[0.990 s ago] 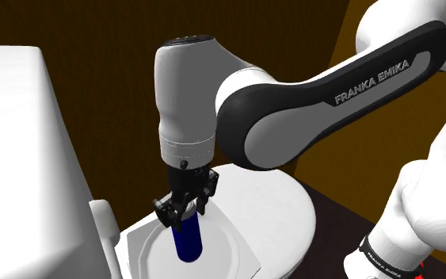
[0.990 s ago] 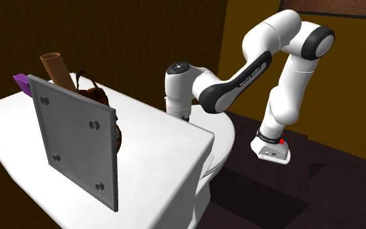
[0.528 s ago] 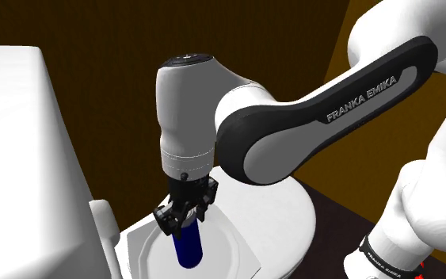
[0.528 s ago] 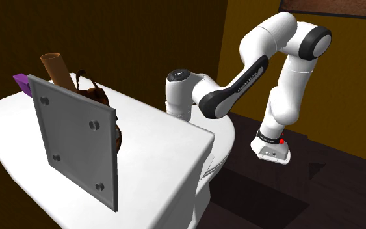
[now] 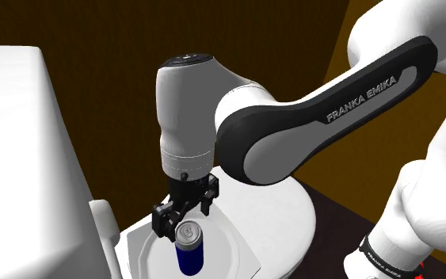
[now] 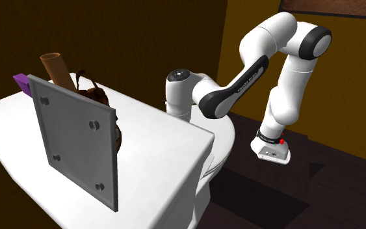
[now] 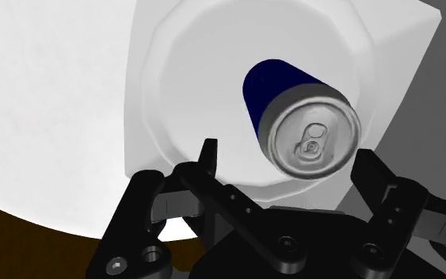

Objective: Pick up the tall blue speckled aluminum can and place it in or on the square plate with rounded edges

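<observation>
The gripper (image 5: 186, 215) is seen pointing straight down, its two black fingers (image 7: 206, 161) spread wide apart and closed on nothing. Just below them, the dark blue can (image 5: 189, 252) is found standing upright, its silver pull-tab top (image 7: 313, 143) turned up toward the hand. In the wrist view a clear gap is shown between each finger and the can, so no grip is made. The can rests in the sunken middle of the white square plate (image 5: 230, 239), whose corners and raised rim (image 7: 151, 95) are plainly seen around it. The plate is set on a round white table (image 5: 286, 208), at the near side of that table in the shoulder view. A tall white block (image 5: 15, 158) is seen close by on the shoulder view's left. In the second exterior view the white arm (image 6: 240, 79) is seen reaching down behind that block, on which a grey panel (image 6: 77, 144) is stood. The placing is judged complete, and the step in hand is judged to be the withdrawal. A straight upward lift is called for next, with the fingers kept spread so that the can's top is not brushed and the can is not tipped.
</observation>
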{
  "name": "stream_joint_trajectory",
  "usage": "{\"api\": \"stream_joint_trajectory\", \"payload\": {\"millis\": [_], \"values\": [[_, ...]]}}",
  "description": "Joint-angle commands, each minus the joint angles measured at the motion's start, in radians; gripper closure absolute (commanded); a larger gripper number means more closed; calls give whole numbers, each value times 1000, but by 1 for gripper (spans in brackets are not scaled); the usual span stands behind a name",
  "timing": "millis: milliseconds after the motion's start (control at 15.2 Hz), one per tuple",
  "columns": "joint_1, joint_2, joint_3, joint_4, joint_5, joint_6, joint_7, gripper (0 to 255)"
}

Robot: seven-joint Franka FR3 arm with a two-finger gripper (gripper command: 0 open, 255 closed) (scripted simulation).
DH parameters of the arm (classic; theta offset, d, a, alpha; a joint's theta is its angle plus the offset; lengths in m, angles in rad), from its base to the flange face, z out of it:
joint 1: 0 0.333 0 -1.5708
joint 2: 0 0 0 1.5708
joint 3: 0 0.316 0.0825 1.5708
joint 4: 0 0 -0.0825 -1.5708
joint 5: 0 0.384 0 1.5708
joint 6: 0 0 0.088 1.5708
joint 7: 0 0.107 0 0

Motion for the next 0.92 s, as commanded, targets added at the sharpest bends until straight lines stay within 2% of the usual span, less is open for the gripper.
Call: {"api": "stream_joint_trajectory", "payload": {"millis": [0, 66, 330, 858], "values": [[0, 0, 0, 0, 0, 0, 0, 0], [0, 0, 0, 0, 0, 0, 0, 0], [-4, -51, -2, 82, 38, -122, -27, 0], [-4, -51, -2, 82, 38, -122, -27, 0]]}}
